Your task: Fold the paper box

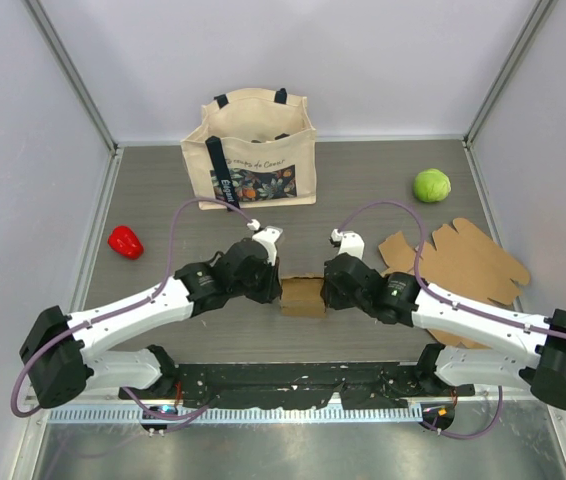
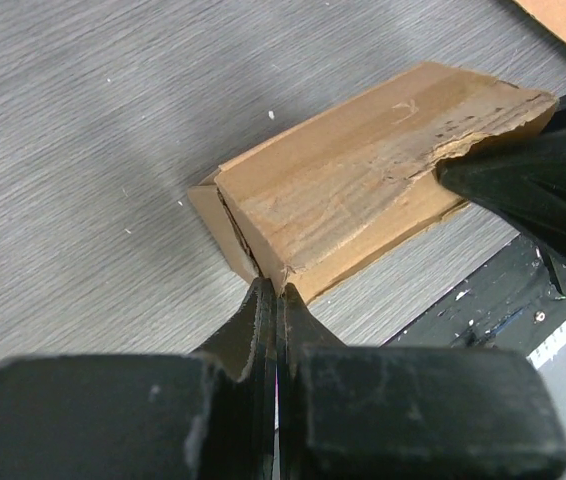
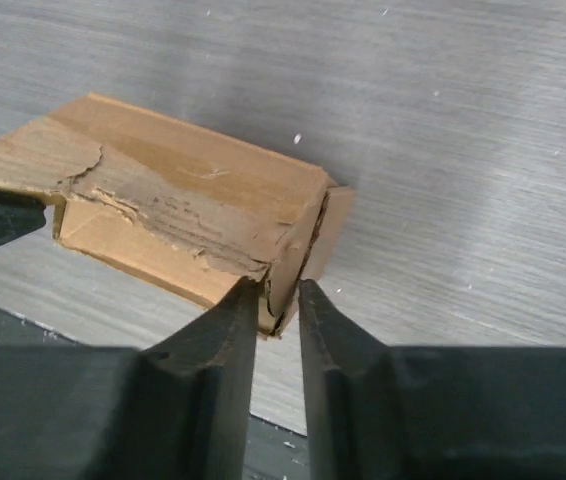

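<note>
A small brown paper box is held up above the grey table between my two grippers, its top face scuffed and torn. In the left wrist view the box runs away to the right, and my left gripper is shut, pinching the near corner edge of its left end. In the right wrist view my right gripper is slightly open and straddles the end flap of the box; the left finger touches the flap and the right finger stands apart. From above, the left gripper and right gripper flank the box.
A cream tote bag stands at the back. A green ball lies at the back right and a red pepper at the left. A flat unfolded cardboard sheet lies to the right. A black strip runs along the near edge.
</note>
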{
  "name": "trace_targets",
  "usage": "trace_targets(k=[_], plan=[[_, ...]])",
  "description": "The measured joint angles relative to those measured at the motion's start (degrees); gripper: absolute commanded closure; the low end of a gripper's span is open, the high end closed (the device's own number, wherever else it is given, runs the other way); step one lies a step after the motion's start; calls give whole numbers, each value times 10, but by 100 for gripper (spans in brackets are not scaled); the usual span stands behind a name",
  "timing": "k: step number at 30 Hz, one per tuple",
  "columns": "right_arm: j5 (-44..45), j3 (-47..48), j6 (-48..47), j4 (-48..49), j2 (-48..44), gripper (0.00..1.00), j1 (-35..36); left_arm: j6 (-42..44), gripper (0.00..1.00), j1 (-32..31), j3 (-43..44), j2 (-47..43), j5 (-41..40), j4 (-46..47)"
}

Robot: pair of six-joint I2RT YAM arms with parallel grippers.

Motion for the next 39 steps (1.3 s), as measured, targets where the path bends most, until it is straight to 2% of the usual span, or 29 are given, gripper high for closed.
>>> trace_targets(k=[2,3,8,11,14,18,23,28,30,33,34,36,37,39], plan=[[-20,-9,-2,2,-10,49,1,-3,100,-9,-10,-9,-14,5],[-32,-15,-4,2,-21,46,3,-3,100,-14,-16,-14,-20,9],[-75,-31,-11,-2,-113,33,5,-8,100,-30,-41,-32,-45,23],[-74,-13,14,-26,-147,30,3,-10,100,-36,-45,-34,-59,26],[-66,25,60,-62,-132,30,-12,-16,100,-47,-45,-34,-73,27],[-85,51,134,-86,-100,30,-67,-21,100,-61,-45,-34,-89,28],[-94,42,198,-90,-105,37,-97,-23,100,-77,-46,-34,-112,28],[-112,0,242,-49,-108,51,-105,-33,99,-87,-51,-36,-125,34],[-125,-20,254,-36,-100,54,-105,-38,96,-87,-53,-38,-128,35],[-140,-54,265,-8,-98,57,-105,-50,83,-87,-59,-44,-130,37],[-144,-64,269,0,-98,57,-105,-53,72,-87,-62,-47,-129,39],[-148,-80,270,16,-98,57,-105,-62,61,-87,-65,-51,-122,38],[-148,-89,269,29,-101,57,-105,-65,52,-87,-65,-54,-112,37],[-148,-104,268,48,-110,57,-105,-69,46,-87,-66,-64,-90,33]])
